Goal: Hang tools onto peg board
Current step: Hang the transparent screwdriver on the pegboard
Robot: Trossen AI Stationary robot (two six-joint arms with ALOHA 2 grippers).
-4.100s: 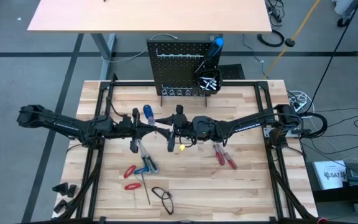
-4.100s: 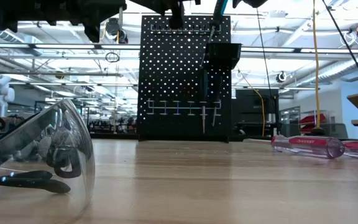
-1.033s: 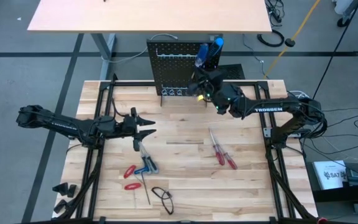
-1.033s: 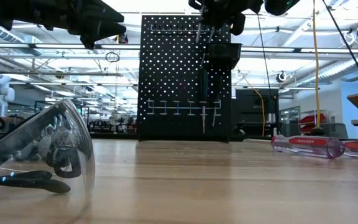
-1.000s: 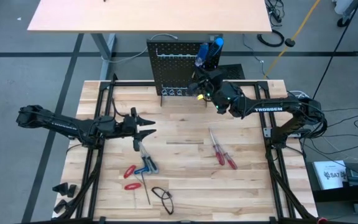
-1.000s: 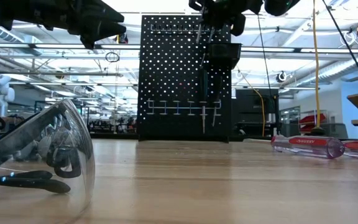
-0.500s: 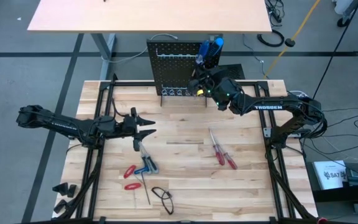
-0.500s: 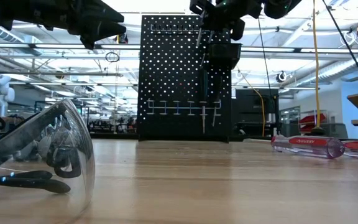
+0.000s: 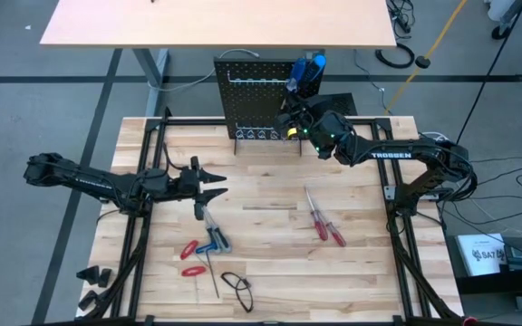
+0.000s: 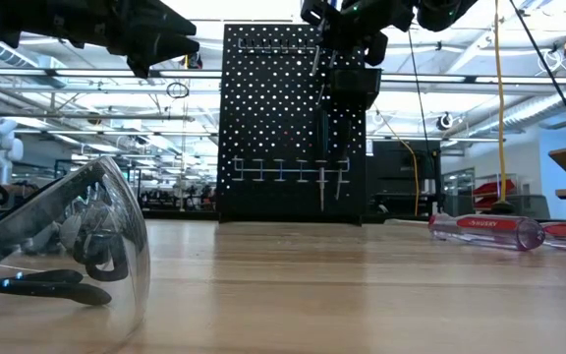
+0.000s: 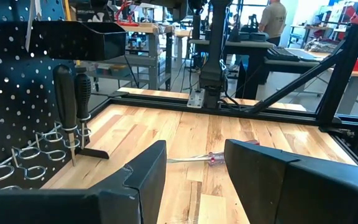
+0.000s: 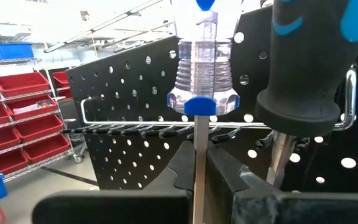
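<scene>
The desk (image 9: 270, 263) carried the peg board (image 9: 252, 98) upright at its far edge, and everything else is placed from that board. The right arm reached up to the board's top rail, near its bin (image 10: 354, 84); the right tool (image 12: 197, 163) was clenched on the thin shaft of a clear-handled screwdriver (image 12: 202, 59) with blue trim, held upright, handle up, just in front of the wire rail (image 12: 135, 127), beside a blue and black screwdriver (image 12: 306, 56) already hanging there. That upright axis against the level rail was what the coming move seemed to turn on: the shaft probably had to slip down through a loop of the rail until the handle's collar rested on it, and the right arm was the only one near enough. The left tool (image 9: 214, 183) hung over the desk well in front of the board and to its left, fingers (image 11: 138, 180) parted and grasping nothing. Red-handled screwdrivers (image 9: 324, 224) and more small tools (image 9: 202, 243) lay on the desk in front of the board, well apart from it, with safety glasses (image 10: 57, 241) nearer the front edge.
</scene>
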